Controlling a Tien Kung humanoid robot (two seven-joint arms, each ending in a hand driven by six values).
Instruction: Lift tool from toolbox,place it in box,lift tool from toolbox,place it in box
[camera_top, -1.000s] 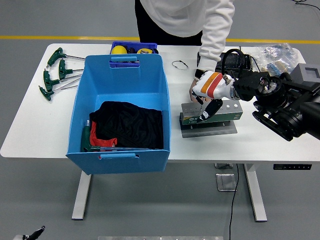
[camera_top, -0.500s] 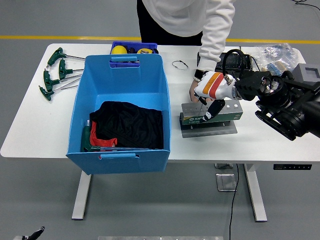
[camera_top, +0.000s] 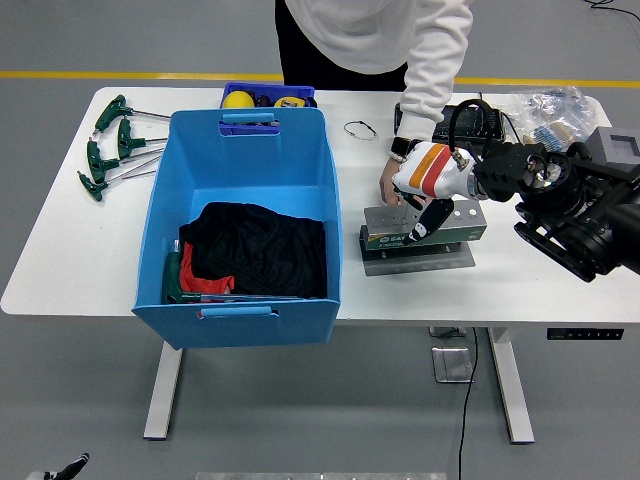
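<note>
While my right hand (camera_top: 428, 195), white-shelled with a red and orange band, hangs over the grey-and-green metal tool block (camera_top: 422, 232), I judge the task barely begun on this pass: no tool rides in my grip. My fingers (camera_top: 433, 218) droop down across the block's front face, dark fingertips loosely curled, and I can't make out anything pinched between them; whether they touch a tool or only the block is too small to tell.

Just behind the block, a person's hand (camera_top: 389, 183) in a white sleeve reaches down to the block's left top edge, seemingly steadying it or fiddling with a socket there.

Left of the block, close beside it, the big blue plastic bin (camera_top: 240, 133) waits. Inside it I see black cloth (camera_top: 260, 245) with a red piece and something green at the bin's near left corner; whether those came from earlier placements I cannot say. So lifting a tool and carrying it leftward into the bin looks to be what's left.

As for the block, its long axis runs side to side, roughly parallel to the table's near edge, its holed top facing up, its labelled face toward me. Far left of the block, beyond the bin, green-handled T-wrenches (camera_top: 110, 150) lie on the white table (camera_top: 60, 250). Only the tip of my left hand is in view, at the bottom left corner.
</note>
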